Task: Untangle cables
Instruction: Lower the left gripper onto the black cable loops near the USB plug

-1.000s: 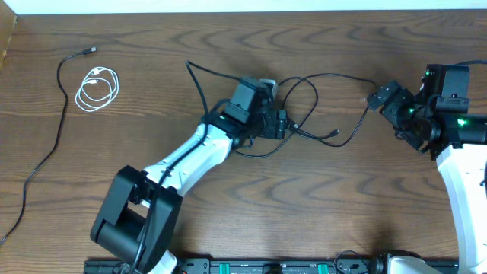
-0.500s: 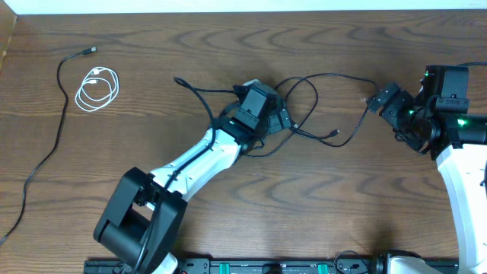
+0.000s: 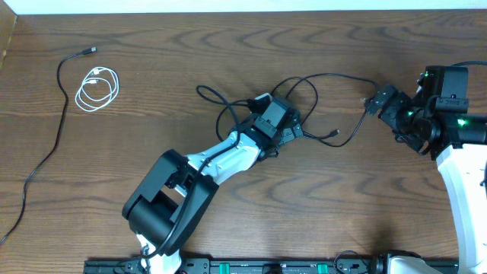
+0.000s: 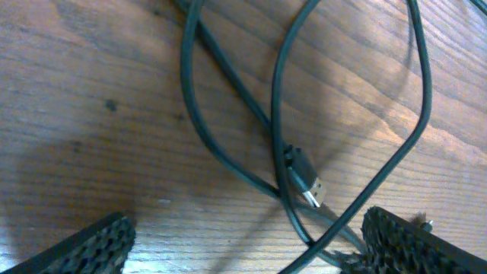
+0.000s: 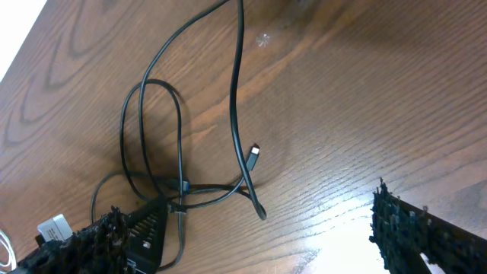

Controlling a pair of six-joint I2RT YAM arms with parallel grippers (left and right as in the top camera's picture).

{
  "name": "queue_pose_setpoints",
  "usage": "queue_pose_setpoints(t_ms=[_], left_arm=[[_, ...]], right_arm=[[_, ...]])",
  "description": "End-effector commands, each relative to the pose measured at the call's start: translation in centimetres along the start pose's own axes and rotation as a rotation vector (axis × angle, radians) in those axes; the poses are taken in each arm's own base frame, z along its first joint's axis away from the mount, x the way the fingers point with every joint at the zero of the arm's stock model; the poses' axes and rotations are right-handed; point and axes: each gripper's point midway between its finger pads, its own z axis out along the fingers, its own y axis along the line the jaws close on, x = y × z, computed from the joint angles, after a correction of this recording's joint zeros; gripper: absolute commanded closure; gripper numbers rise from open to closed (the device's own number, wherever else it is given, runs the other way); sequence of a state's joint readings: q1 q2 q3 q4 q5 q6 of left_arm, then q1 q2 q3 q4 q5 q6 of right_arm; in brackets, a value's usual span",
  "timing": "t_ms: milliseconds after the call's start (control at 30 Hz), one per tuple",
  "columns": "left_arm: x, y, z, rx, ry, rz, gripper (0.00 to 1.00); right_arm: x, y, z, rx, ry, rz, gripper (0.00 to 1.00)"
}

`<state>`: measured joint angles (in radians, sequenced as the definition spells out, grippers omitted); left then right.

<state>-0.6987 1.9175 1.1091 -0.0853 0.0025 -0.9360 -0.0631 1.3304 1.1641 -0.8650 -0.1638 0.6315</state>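
Jaws apart on both arms — left jaws straddle the black cable [image 4: 186,84] at its plug [image 4: 306,183], poised to pinch; right jaws wait empty, well away from the plug.

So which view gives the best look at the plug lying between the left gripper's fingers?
Left wrist: the plug sits mid-frame, large, its metal tip clear. In the overhead the left gripper covers that spot. The right wrist sees the black cable tangle from afar; I cannot pick this plug out there.
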Motion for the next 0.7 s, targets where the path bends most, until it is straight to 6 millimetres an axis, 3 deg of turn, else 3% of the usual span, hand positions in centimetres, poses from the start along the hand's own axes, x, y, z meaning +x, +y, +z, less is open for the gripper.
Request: queue_pose_setpoints(t_ms=[0,167,367,500,667], left_arm=[[-0.3,-1.2,-0.1,-0.041,0.005,0.139,0.03],[-3.2,-3.4,-2.0,-0.075,-0.059,0.261,0.03],[-2.6,-3.4,-2.4,-0.128,-0.057,0.356,0.03],[-2.3,-4.9,-2.8,-0.12,-0.071,0.476,0.03],[-1.3,-5.1,-1.6,-0.126,-0.054,0.5,0.03]], right_arm=[[-0.2,0.3,-0.6,-0.015,-0.015,-0.022,0.01],[-0.1,0.3,-0.6,-0.012,-0.012,-0.022,0.01],[-0.4,0.4,-0.6,-0.019,-0.021,-0.023,0.01],[-0.4,0.5,-0.6,-0.022,-0.023,-0.024,0.01],[-0.3,0.5,-0.6,-0.022,-0.018,-0.023,0.01]])
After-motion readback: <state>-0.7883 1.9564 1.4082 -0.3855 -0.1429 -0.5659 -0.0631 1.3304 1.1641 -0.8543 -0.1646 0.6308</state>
